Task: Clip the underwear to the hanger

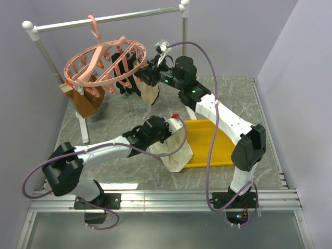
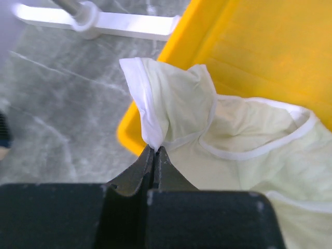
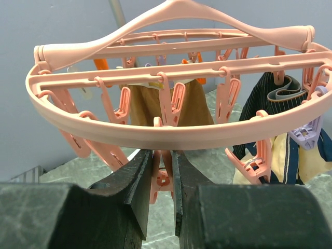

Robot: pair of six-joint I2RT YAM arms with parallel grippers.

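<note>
While left tool [image 2: 155, 150] pinches underwear [image 2: 179, 104] hem, right tool [image 3: 162, 155] clamps a hanger [image 3: 171, 136] clip [image 3: 162, 181].

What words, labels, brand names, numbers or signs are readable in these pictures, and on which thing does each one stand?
None: no view shows any readable text.
The hanger, the underwear, the yellow tray and the rail carry no print that can be seen.
The right arm shows only small green lights, not letters.
</note>
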